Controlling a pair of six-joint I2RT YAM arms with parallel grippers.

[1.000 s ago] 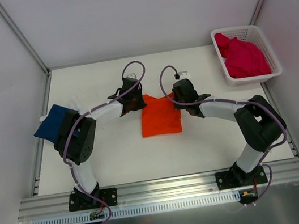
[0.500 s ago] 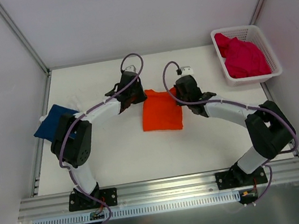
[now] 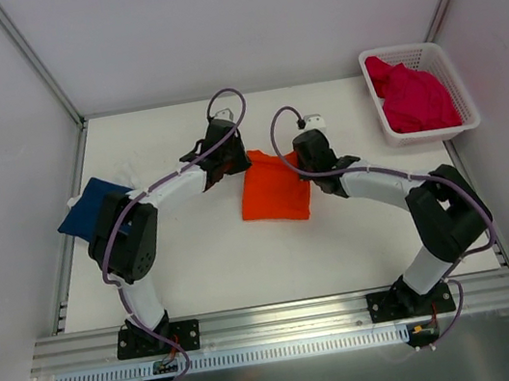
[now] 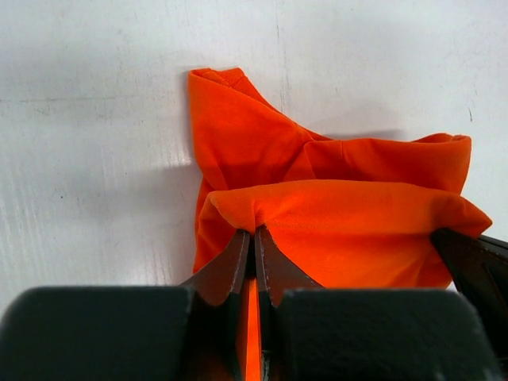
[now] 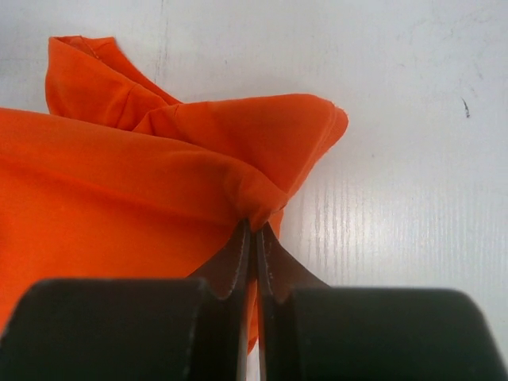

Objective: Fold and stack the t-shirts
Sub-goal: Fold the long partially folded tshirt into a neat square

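Note:
The bright orange t-shirt [image 3: 274,192] lies partly folded mid-table, its far edge lifted between both grippers. My left gripper [image 3: 242,162] is shut on the shirt's far left corner; in the left wrist view the cloth [image 4: 333,214] is pinched at the left gripper [image 4: 255,232]. On the far right corner my right gripper [image 3: 296,158] is shut, and the right wrist view shows the fabric [image 5: 135,190] pinched at the right gripper [image 5: 255,226]. A navy blue t-shirt [image 3: 86,207] lies folded at the table's left edge. The magenta pink t-shirt [image 3: 412,96] is heaped in the basket.
A white mesh basket [image 3: 458,93] stands at the back right corner. The white table [image 3: 218,265] is bounded by metal frame rails left and right and the mounting rail [image 3: 276,319] at the near edge. Purple cables loop above both wrists.
Both grippers, still shut on the orange shirt's corners, raised its edge a little higher above the table; the shirt is still about where it was, with that edge lifted.

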